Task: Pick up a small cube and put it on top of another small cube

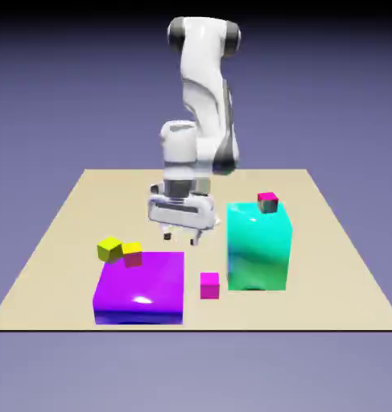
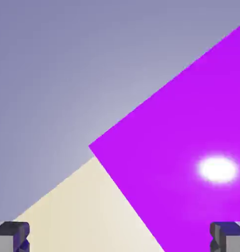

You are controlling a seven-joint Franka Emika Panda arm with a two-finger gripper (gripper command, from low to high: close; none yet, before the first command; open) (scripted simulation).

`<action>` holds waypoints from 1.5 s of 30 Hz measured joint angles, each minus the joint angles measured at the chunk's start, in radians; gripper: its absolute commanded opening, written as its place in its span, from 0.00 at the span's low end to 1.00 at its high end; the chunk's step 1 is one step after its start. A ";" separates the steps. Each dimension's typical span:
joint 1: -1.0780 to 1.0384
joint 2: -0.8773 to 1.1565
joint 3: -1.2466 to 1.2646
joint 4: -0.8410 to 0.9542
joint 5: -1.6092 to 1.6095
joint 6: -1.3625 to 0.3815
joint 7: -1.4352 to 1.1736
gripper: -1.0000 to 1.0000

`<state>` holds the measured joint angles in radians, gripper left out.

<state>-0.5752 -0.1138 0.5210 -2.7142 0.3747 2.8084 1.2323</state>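
Purple block (image 2: 190,123) cropped in hand view

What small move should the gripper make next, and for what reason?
Probably move toward the plain magenta cube on the table between the purple block and the teal block. The gripper hangs open and empty behind them, and the hand view shows only the purple block's top.

Even, bright rendered light, sharp focus, a white glare spot on the purple block (image 2: 190,123) (both views).
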 measured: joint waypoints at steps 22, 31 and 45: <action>-0.293 0.622 0.276 0.106 0.229 0.055 0.407 0.00; -0.464 0.369 0.412 0.077 0.298 -0.176 0.391 0.00; -0.186 0.280 0.037 0.284 0.006 -0.481 0.141 0.00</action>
<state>-0.7616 0.1658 0.5583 -2.4302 0.3811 2.3277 1.3736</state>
